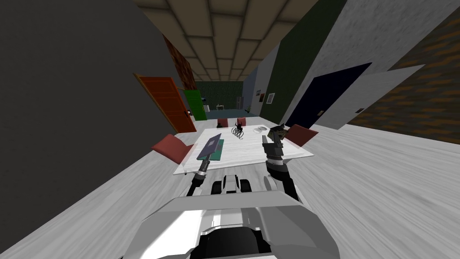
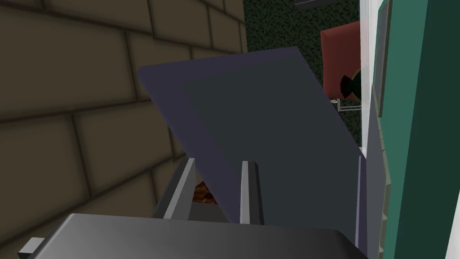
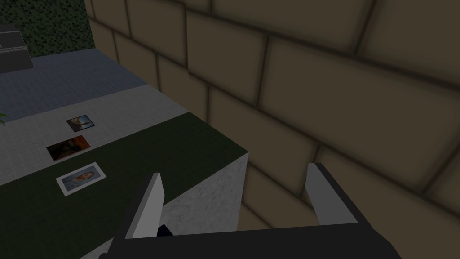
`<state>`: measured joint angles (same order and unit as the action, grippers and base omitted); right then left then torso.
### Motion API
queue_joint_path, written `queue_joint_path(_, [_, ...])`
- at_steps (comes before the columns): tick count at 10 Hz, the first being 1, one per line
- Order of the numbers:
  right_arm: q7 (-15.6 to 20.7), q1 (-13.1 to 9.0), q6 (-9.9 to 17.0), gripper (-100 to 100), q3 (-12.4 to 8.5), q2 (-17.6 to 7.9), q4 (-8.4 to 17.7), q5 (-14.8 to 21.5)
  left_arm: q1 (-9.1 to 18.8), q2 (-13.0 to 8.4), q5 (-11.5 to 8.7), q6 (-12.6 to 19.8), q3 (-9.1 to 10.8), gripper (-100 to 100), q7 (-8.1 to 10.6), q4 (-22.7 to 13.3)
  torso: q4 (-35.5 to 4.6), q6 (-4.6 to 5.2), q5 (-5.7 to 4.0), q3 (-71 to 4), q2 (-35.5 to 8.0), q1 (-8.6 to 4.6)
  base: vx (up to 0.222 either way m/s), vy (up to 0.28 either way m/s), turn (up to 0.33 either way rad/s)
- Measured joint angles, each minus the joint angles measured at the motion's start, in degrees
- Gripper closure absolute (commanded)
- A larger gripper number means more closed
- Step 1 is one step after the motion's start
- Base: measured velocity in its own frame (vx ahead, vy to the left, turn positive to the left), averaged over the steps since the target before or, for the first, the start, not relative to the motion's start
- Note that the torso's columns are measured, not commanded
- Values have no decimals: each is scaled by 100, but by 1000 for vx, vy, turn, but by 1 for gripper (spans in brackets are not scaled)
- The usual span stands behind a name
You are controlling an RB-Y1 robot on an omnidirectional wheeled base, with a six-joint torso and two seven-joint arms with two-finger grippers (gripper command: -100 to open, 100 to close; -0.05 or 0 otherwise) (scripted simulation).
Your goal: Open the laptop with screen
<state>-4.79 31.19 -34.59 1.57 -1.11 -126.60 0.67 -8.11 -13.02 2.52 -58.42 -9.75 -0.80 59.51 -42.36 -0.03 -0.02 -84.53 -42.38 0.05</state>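
Grey-fingered, has left claw partly open at the laptop lid's edge to lever it up off the table, right claw spread idle right of that lid.

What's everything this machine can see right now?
laptop with a purple-grey lid: one, purple-grey, partly open on the table's left side.
flat green laptop base: one, green, under the lid.
white table: one, white, straight ahead.
red-cushioned chairs: four, red, around the table.
small black thing with wire loops: one, black, table's far middle.
pale dish: one, whitish, right of that.
orange door, green door: one each, ahead on the left.
dark blue door: one, right wall.
left gripper: one, grey fingers, partly open at the laptop lid's edge.
right gripper: one, grey fingers, open, above the table's right side.
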Motion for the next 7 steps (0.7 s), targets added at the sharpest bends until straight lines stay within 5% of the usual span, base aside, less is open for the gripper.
queue_joint_path(1, [0,0,0,0,0,0,0,0,-7,0,68,-73,4,-100,-149,-95,6,1,1,-6,11,-3,-17,-39,111])
queue_joint_path(7, [0,-1,0,0,0,0,0,0,319,-347,64,703,-62,-100,265,483,-7,3,-6,5,-9,-18,-55,-30,76])
